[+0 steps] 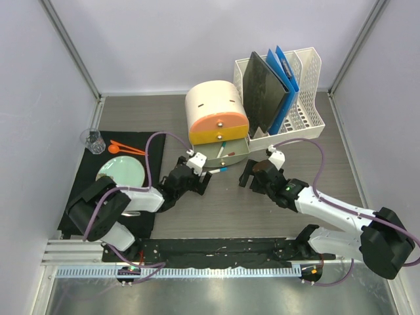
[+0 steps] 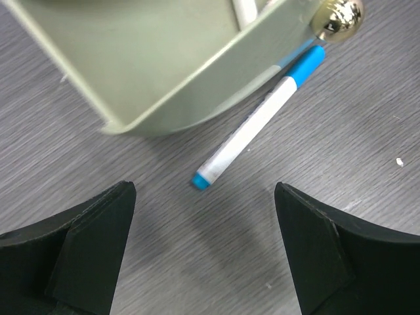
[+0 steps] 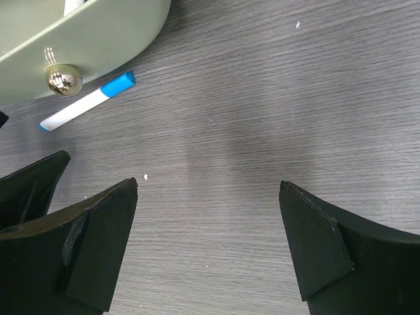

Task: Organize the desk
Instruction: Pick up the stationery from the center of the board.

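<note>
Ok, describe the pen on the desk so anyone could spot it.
Find the cream and orange drawer box at the back of the desk; its bottom drawer is pulled open. By that drawer's front lies a white pen with a blue cap, the only one outside it, on bare wood.

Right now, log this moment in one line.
left jaws open, facing marker; right jaws open, empty; drawer open; marker on desk

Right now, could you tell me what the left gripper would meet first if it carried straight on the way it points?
The left gripper would likely meet the blue-capped marker on the desk, just short of the open drawer; depth is unclear, so bare desk might come first.
</note>
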